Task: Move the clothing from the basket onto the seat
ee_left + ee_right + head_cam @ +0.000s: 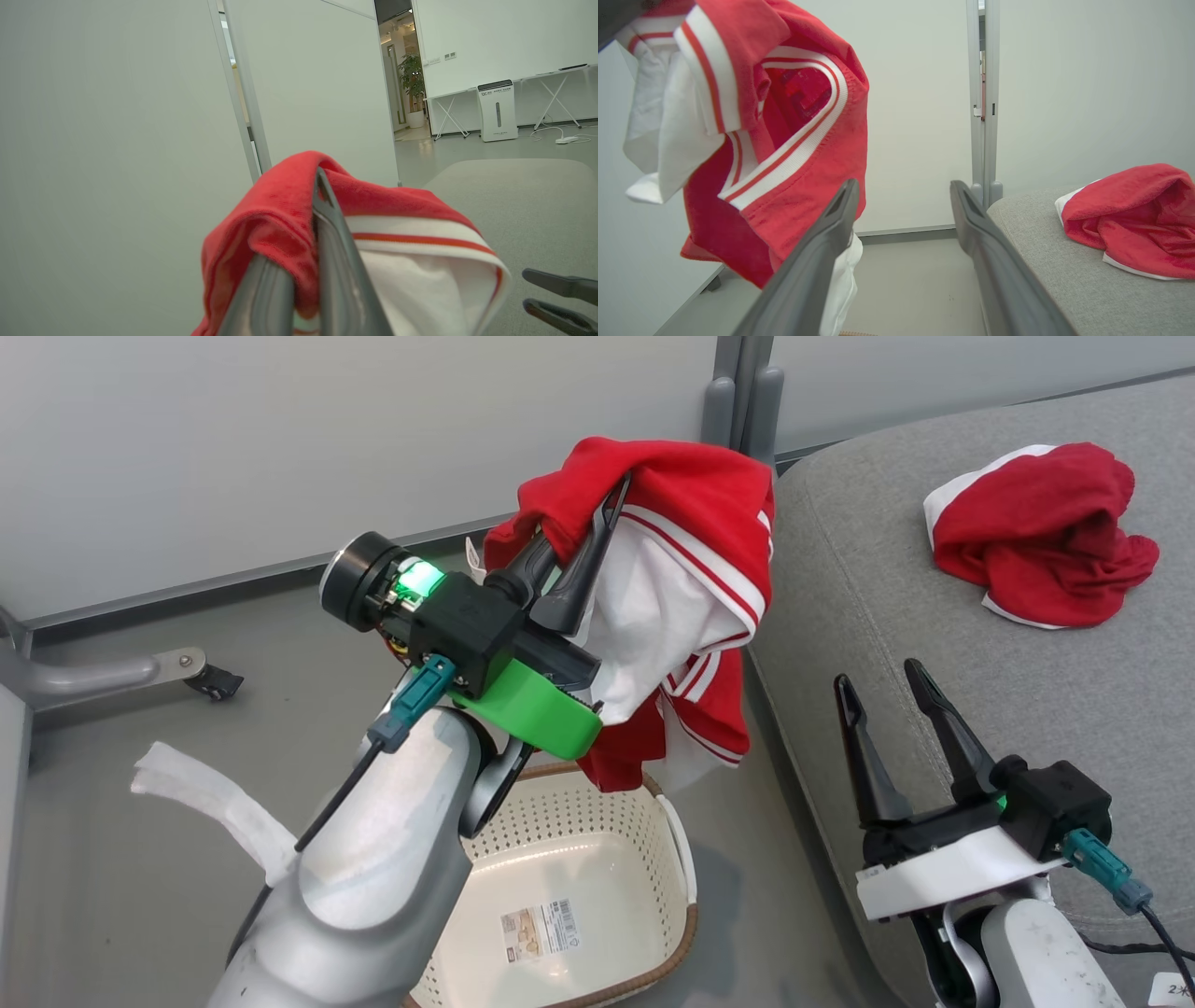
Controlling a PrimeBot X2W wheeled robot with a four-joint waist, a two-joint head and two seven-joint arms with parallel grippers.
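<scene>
My left gripper (597,518) is shut on a red garment with white trim (681,607), which hangs in the air above the far end of the cream basket (579,859) and beside the seat's left edge. In the left wrist view the cloth (402,242) drapes over my closed fingers (327,261). A second red garment (1036,537) lies crumpled on the grey seat (896,616). My right gripper (878,686) stands open over the seat's near left part, holding nothing. The right wrist view shows the hanging garment (784,154) at left and the lying one (1134,219) at right.
The basket's inside holds just a label on its floor. A white strip (215,803) hangs from my left arm above the grey floor at left. A wheeled metal leg (140,672) stands by the pale partition wall (280,439). A grey post (742,392) rises behind the seat.
</scene>
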